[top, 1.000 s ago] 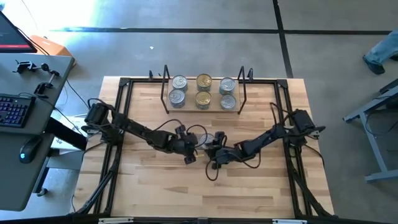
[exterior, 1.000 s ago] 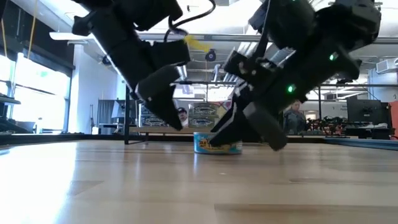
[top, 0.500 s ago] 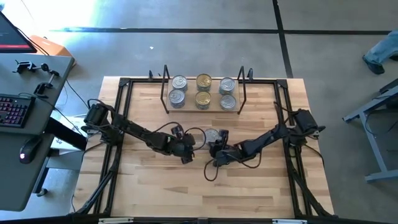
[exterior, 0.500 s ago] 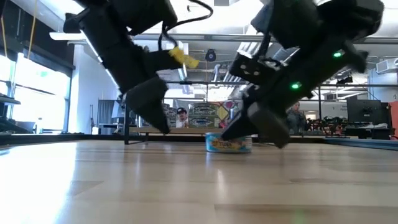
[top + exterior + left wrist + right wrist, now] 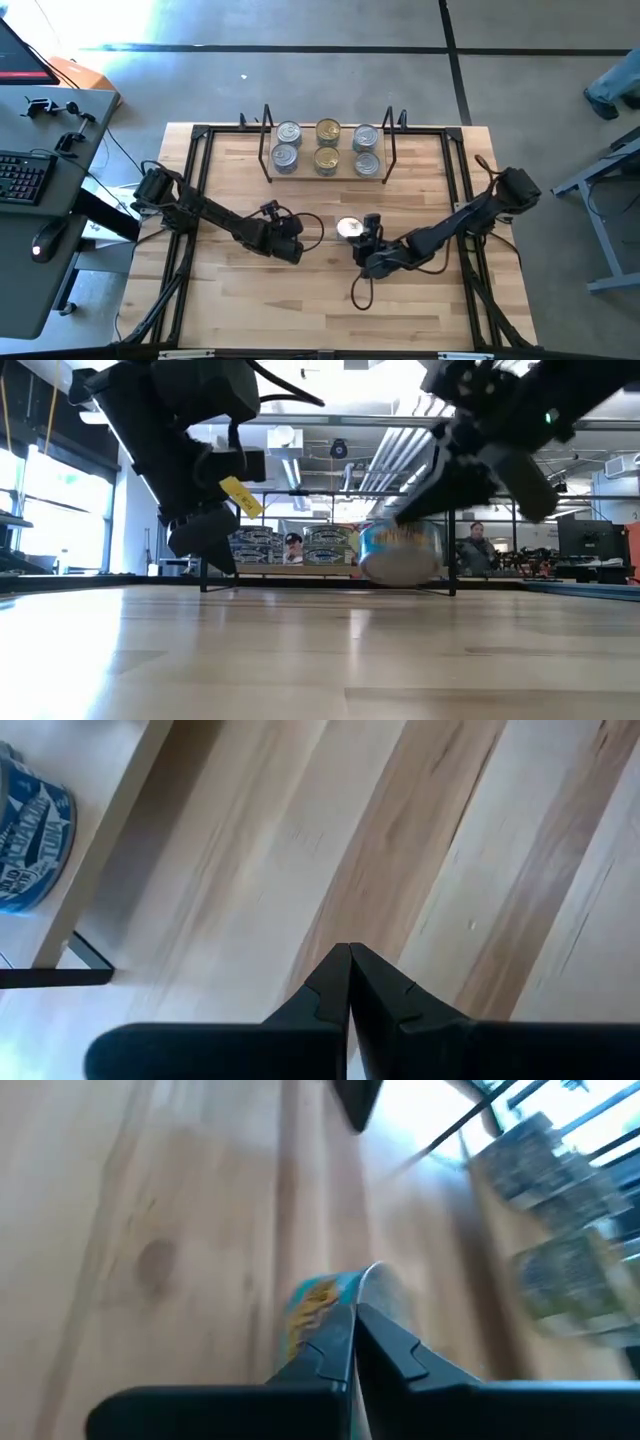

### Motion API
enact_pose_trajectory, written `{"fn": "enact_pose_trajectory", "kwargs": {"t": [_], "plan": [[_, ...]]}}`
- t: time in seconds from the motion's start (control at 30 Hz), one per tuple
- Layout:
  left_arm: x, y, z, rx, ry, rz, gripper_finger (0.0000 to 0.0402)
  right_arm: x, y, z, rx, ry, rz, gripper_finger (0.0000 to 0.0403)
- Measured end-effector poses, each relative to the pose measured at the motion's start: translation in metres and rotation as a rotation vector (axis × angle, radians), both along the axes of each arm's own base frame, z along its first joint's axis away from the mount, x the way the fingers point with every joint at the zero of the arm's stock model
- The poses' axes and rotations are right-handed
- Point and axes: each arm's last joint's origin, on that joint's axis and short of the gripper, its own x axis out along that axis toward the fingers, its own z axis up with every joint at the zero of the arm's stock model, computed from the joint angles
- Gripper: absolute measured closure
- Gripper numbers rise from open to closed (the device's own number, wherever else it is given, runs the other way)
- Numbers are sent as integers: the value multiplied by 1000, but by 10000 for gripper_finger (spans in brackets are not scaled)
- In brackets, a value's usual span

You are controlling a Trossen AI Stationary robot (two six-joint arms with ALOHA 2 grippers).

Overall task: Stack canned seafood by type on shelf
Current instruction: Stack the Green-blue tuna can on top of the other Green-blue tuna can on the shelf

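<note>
Right gripper (image 5: 368,232) sits near the middle of the tabletop (image 5: 250,300), its two fingers pinching a tin by its edge, as its wrist view shows. Just past its tip the silver-lidded tin (image 5: 349,228) is tipped up off the wood; from table height it looks tilted and lifted, its blue-and-yellow label (image 5: 400,542) facing me. The gripper is touching it. Left gripper (image 5: 297,243) waits a little to that tin's left, closed on nothing, its fingers (image 5: 345,982) meeting in a point above bare wood. Farther back stands the shelf (image 5: 327,176), with six tins on its board in two rows: silver lids (image 5: 288,133) at each end, gold lids (image 5: 328,131) in the middle column. A person (image 5: 473,545) stands beyond the table.
</note>
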Motion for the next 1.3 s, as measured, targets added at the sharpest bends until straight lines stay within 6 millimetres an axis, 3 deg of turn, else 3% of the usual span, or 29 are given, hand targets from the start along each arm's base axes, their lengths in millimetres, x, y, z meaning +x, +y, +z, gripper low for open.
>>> {"fn": "enact_pose_trajectory", "kwargs": {"t": [0.13, 0.33, 0.57, 0.77, 0.83, 0.93, 1.0, 1.07, 1.2, 1.3], "plan": [[0, 0, 0, 5, 0, 1, 401, 5, 1, 15, -103, 15, -20, 402], [0, 1, 0, 19, -5, 5, 401, 16, -20, 35, -203, 109, -114, 402], [-1, -4, 0, 16, -12, -3, 401, 28, -35, 41, 57, 184, -36, 401], [5, -9, 2, 6, -72, -38, 401, 17, -33, 27, 299, 307, -22, 352], [10, -11, 2, 7, -97, -69, 401, 15, -30, 21, 391, 296, -21, 324], [17, -14, -1, 9, -129, -116, 401, 15, -19, 11, 513, 230, 119, 277], [22, -16, -4, 13, -146, -140, 401, 11, -11, 3, 505, 194, 218, 250], [27, -17, -7, 4, -167, -162, 401, 5, -5, -4, 412, 142, 213, 233], [32, -20, -13, -27, -177, -207, 401, -7, -1, -17, 263, -13, 120, 227], [34, -21, -17, -26, -169, -228, 401, -19, -3, -31, 245, -15, 135, 227]]}}
